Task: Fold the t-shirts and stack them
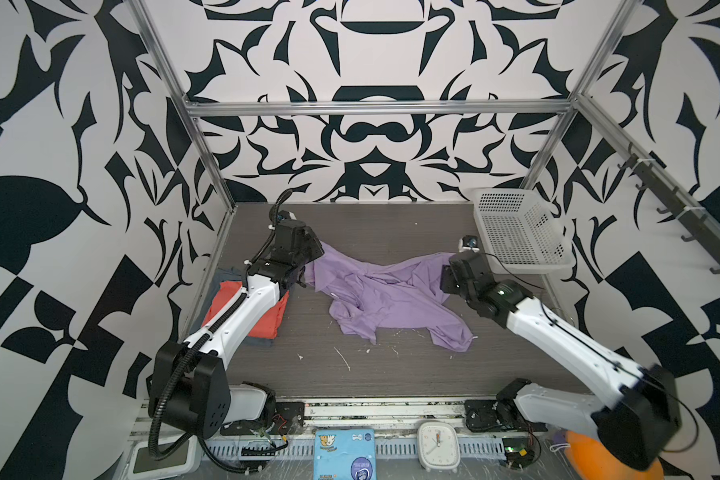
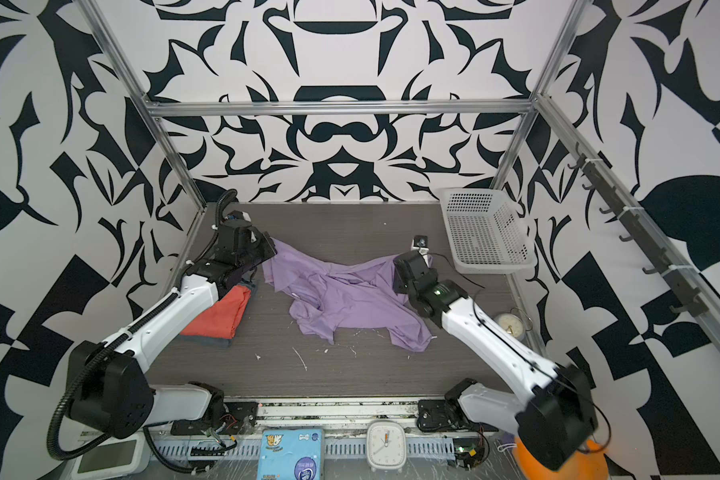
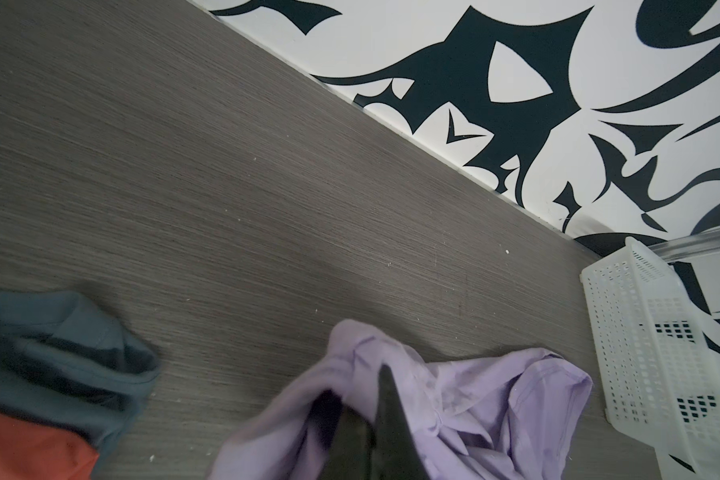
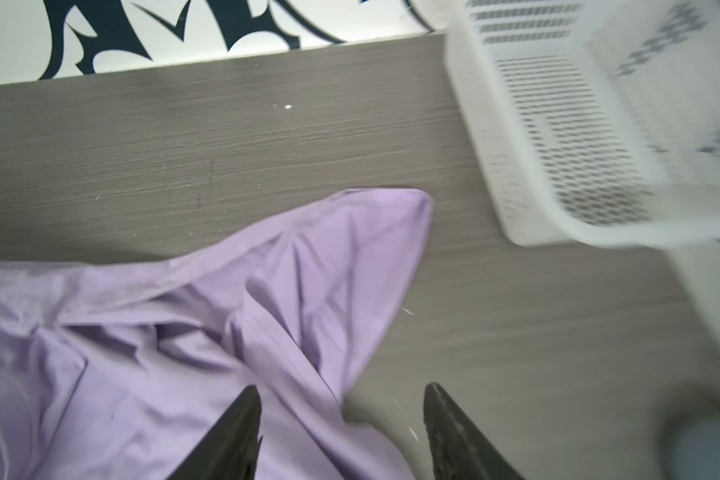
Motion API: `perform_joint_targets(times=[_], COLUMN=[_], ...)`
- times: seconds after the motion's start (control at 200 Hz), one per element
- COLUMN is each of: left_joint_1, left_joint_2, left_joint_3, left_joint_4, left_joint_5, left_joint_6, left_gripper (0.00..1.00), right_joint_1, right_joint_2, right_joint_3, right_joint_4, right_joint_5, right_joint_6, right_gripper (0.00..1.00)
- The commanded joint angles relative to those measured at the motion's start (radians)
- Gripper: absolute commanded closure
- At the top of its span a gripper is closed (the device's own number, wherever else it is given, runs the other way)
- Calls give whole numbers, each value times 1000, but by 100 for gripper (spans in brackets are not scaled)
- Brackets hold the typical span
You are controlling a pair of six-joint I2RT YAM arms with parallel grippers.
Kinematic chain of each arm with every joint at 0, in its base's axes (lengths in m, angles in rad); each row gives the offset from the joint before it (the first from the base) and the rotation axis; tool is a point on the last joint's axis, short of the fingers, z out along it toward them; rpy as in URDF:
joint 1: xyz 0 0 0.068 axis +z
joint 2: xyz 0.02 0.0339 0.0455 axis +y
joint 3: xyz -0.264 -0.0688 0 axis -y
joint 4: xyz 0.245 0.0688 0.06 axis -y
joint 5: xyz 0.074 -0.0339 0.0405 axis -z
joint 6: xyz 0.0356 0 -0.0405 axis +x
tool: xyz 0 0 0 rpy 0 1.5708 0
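We are clamping the left hand (image 3: 375, 399) on the 10 o'clock corner of the crumpled lavender-purple cloth t-shirt (image 1: 391, 295) at the surface (image 1: 391, 374) centre. The right hand (image 4: 341, 388) is gaping empty. One-sided pulling risks bunching.

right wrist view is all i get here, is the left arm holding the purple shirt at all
observer: yes, the left gripper has its jaws shut on the lavender shirt at its left end.
operator: where are the other shirts
observer: the coral-red shirt lies folded at the left side of the table.
operator: on its own
observer: no, it sits on the grey-blue shirt, whose edges show from under it.
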State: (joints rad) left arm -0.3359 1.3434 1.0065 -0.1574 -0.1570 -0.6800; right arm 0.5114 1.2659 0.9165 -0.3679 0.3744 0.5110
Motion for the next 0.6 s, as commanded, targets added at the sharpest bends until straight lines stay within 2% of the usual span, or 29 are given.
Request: perform_joint_targets(times=[0.0,0.13,0.26,0.395,0.535,0.595], left_joint_1=[6,6,6,6,6,7], left_joint_2=[-14,-19,-24,-21,-14,-12], left_joint_3=[-28,-43,-56,-56,-52,-53], left_joint_4=[8,9,18,19,28,33], left_joint_5=[8,11,11,13,23,29], left_joint_6=[-4,-10,-15,-15,-19,-22], left_gripper=[100,100,100,100,100,100], right_joint_1=[-49,-57,-49,-29,-9,-10], right_joint_2=[140,291,376,428,484,515], right_joint_3=[91,159,164,176,194,205], right_joint_4=[152,171,200,176,141,143], right_joint_5=[-150,-249,-327,-312,-242,-232], right_joint_6=[8,14,29,20,11,2], right_gripper=[37,38,38,37,37,41])
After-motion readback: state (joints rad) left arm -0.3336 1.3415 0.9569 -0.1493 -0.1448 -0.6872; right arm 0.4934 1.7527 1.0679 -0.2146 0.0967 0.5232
